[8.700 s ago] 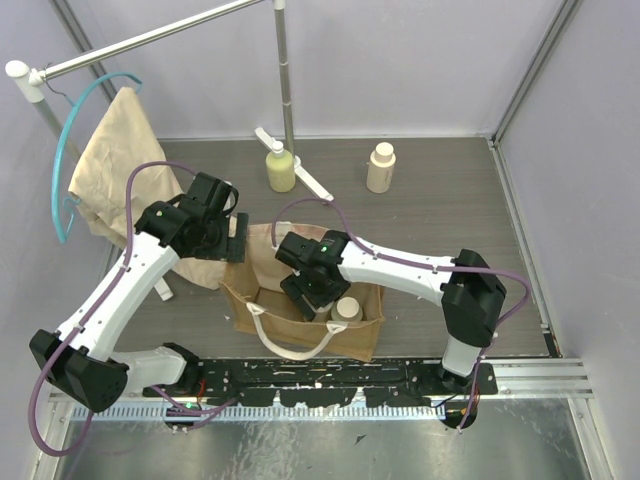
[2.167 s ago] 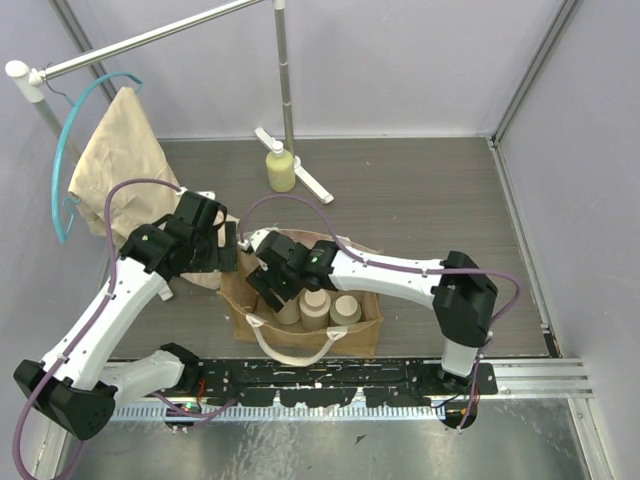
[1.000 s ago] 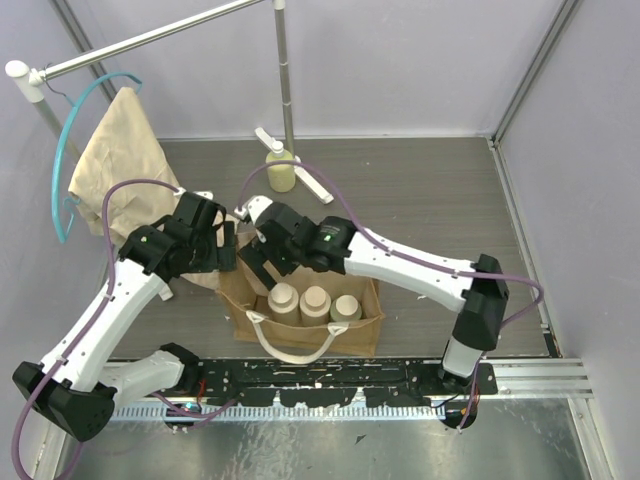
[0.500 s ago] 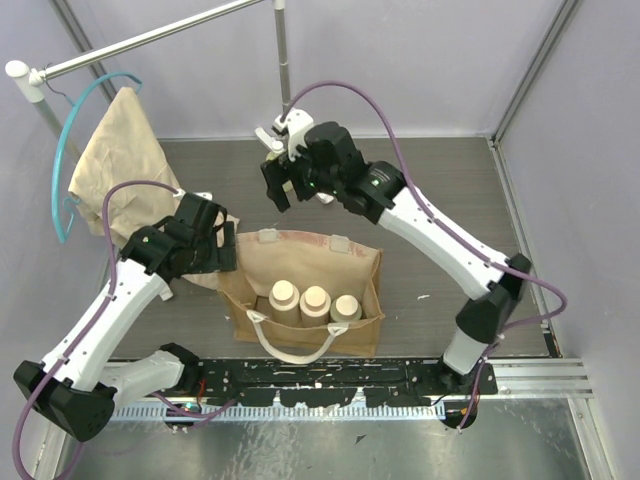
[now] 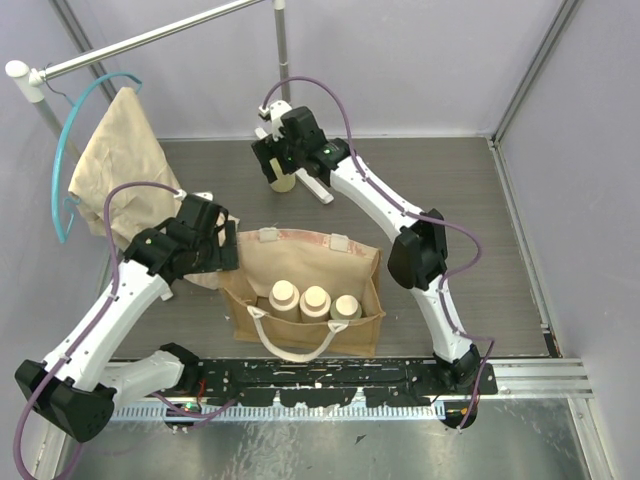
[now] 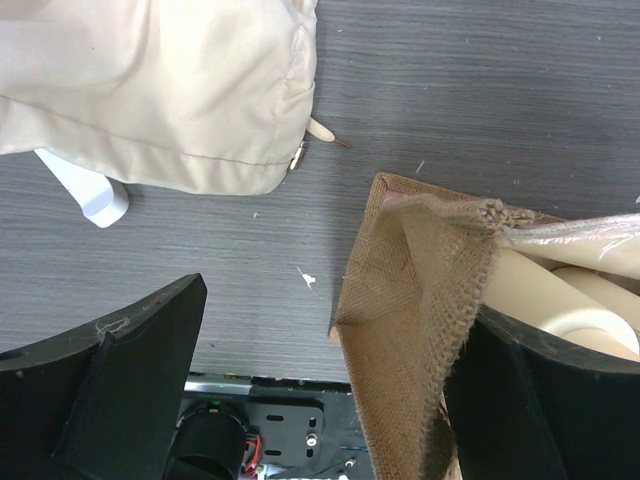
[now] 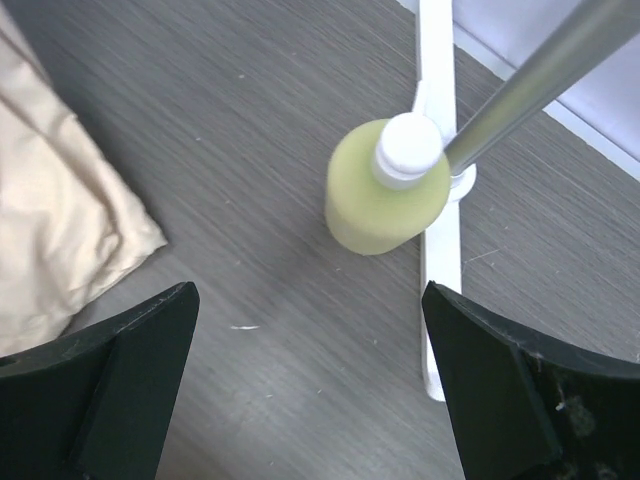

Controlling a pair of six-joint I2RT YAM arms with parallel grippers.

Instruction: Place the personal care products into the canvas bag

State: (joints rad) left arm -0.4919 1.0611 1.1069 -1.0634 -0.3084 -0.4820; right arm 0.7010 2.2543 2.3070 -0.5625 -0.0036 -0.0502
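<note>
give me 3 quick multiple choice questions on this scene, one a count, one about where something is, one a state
1. How many cream-capped bottles stand in the canvas bag?
A) one B) two C) three
2. Where is the yellow-green pump bottle?
A) in the canvas bag B) upright on the table, beside the rack's white foot C) lying on its side at the near edge
3. How is the right gripper set?
A) open, above the pump bottle B) shut on the pump bottle C) shut on a bag handle

Answers:
1 C: three caps show in a row inside the bag.
2 B: it stands at the far side by the foot.
3 A: its fingers are wide apart, touching nothing.
</note>
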